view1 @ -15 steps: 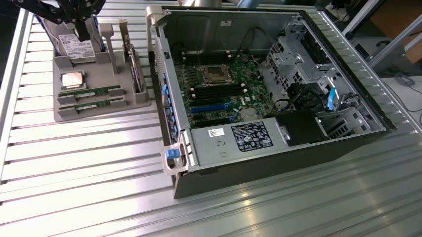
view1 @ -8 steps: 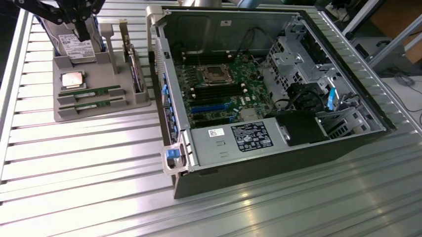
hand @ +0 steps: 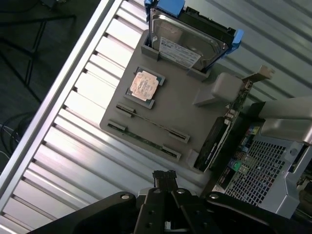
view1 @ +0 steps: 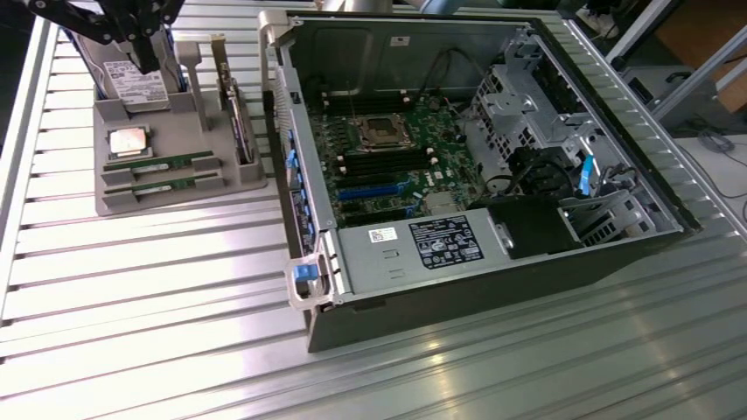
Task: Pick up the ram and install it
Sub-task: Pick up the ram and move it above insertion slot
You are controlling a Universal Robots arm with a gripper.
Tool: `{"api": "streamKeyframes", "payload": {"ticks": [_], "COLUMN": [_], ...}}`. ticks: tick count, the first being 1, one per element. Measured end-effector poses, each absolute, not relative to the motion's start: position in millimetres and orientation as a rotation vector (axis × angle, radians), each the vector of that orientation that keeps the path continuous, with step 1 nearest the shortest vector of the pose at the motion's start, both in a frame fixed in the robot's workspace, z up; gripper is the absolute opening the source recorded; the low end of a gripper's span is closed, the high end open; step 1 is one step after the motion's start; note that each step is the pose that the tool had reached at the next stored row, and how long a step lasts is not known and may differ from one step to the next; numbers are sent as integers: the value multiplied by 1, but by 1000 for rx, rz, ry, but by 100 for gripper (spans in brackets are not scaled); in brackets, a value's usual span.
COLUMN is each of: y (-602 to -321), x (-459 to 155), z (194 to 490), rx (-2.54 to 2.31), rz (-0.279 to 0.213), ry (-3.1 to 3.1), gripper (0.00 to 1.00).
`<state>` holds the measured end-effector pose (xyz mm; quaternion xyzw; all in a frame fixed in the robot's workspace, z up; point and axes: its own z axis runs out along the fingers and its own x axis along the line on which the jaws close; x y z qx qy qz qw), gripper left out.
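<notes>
Basically nothing done yet: the ram sat in its slot on the grey tray beside its twin, and the motherboard slots looked unfilled. The pincer hung above the tray, pinched shut and holding nothing.

Ram stick and its twin: long, thin green boards with black chips, each standing on its long edge in its own slot of the grey holder. They run parallel, just beside each other but not touching (same length, ends lined up). Both sit below the jaws and well apart from them, neither one gripped or touched.
</notes>
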<state>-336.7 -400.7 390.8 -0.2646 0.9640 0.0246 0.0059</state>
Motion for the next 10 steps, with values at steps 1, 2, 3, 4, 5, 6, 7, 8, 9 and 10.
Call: {"api": "streamKeyframes", "payload": {"ticks": [1,2,3,4,5,6,7,8,9,10], "y": [-401,-401,-401,-401,-401,-401,-401,-401,-401,-401], "x": [-337,-337,-337,-337,-337,-337,-337,-337,-337,-337], "z": [391,391,391,391,391,391,391,391,391,391], "rx": [-836,-851,-861,-868,-874,-883,-891,-898,-905,-915], "rz": [77,77,77,77,77,77,77,77,77,77], "ry": [3015,3011,3008,3007,3005,3002,3000,2998,2996,2993], "gripper": [11,11,11,11,11,11,11,11,11,11]}}
